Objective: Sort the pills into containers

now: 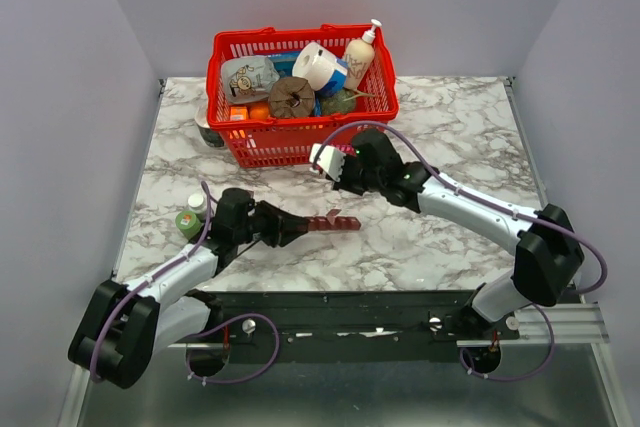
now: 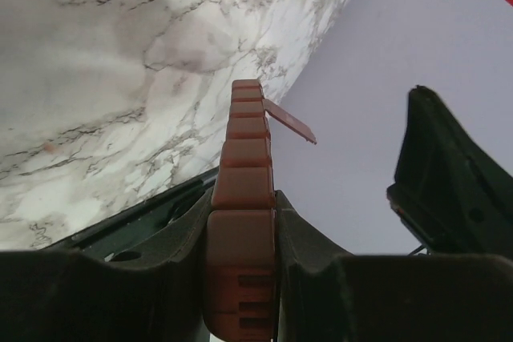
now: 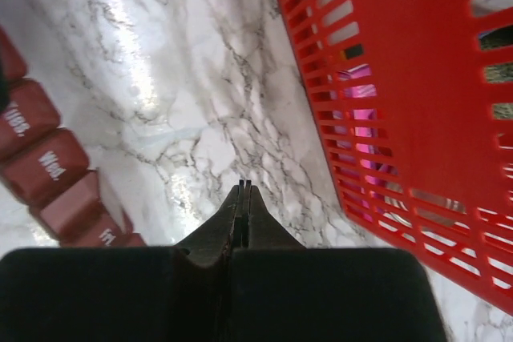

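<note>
The containers are a long dark red pill organizer, held out flat above the marble table with my left gripper shut on its near end. In the left wrist view the organizer runs away from the jaws, clamped between both pads, and one lid stands flipped open on its right side. My right gripper hovers just in front of the basket, above and behind the organizer, shut with nothing in it. In the right wrist view its tips meet over bare marble, and lettered compartments show at the left. No pills show.
A red mesh basket full of groceries stands at the back centre, close to the right gripper, its wall filling the right wrist view's right side. A small green bottle and a white-capped one stand left of the left wrist.
</note>
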Robot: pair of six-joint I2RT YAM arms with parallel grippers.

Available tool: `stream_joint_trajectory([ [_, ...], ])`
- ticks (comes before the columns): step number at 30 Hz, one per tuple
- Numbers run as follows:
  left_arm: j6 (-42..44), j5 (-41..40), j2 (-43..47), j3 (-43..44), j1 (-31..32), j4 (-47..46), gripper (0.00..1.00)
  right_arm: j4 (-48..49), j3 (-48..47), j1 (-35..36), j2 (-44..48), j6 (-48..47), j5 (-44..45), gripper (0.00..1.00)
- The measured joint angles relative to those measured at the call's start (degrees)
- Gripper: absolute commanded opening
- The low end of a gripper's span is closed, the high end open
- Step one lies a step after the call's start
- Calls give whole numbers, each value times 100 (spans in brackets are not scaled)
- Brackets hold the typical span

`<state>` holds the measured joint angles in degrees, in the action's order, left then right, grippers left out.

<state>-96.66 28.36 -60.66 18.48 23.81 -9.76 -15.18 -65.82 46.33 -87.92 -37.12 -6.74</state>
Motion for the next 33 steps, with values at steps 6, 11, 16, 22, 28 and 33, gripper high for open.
stream_joint_trajectory([
  [6, 125, 153, -9, -142, -22, 35, 0, 118, 0, -83, 63, 22, -37, 2],
  [11, 459, 229, -9, -144, -101, 24, 0, -610, -120, -173, 129, -101, -1235, 59],
  [16, 1217, 286, -74, -66, -249, 13, 0, -1593, -234, -181, 297, -457, -2743, 75],
  [22, 1749, 562, -348, -52, -297, -533, 0, -2065, -240, -177, 280, -595, -3265, 75],
  [28, 1963, 933, -494, -55, -304, -1130, 0, -2028, -271, -177, -109, -417, -2887, 72],
  [33, 2105, 1182, -505, -59, -308, -1434, 0, -1904, -332, -179, -319, -214, -2323, 60],
])
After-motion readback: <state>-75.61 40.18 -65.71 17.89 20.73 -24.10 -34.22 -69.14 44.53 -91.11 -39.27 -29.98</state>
